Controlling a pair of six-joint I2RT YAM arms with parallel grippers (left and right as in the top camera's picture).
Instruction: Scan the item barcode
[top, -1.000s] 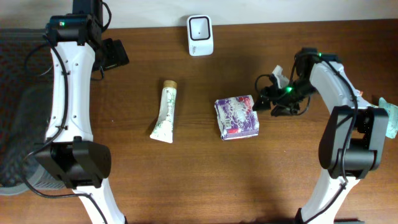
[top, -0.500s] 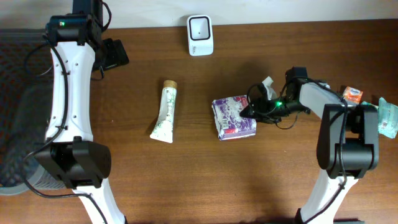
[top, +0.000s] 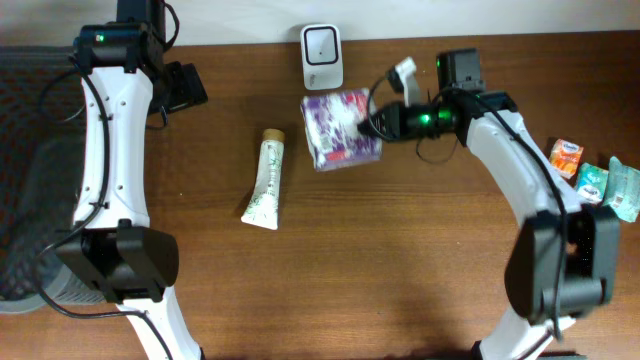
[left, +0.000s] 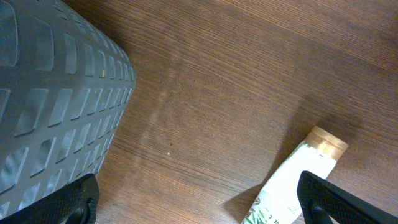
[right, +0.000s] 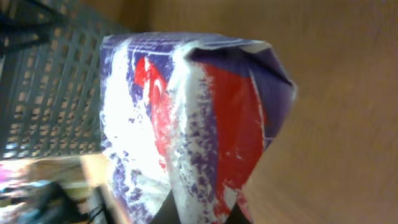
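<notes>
Upper centre, overhead: I see the purple packet (top: 340, 128) just below the white scanner (top: 321, 56), near it; it is held up off the worktop (top: 400, 270).
Right pincer (top: 376, 122): clamped tight on the packet's right edge, reaching in from the right.
Right wrist view: the packet fills my frame (crinkled purple, white and red wrapper); the print is too blurred to read.
Left pincer (top: 186, 88): upper left, jaws wide, holding nothing; in its own camera the fingertips (left: 78, 199) sit at the bottom corners by the basket and the tube.
Tube (top: 266, 180): lying left of centre, cap toward the top, well apart from the packet.
Right edge: small sachets (top: 566, 155), orange and teal.
Left edge: grey plastic basket (top: 25, 150).
</notes>
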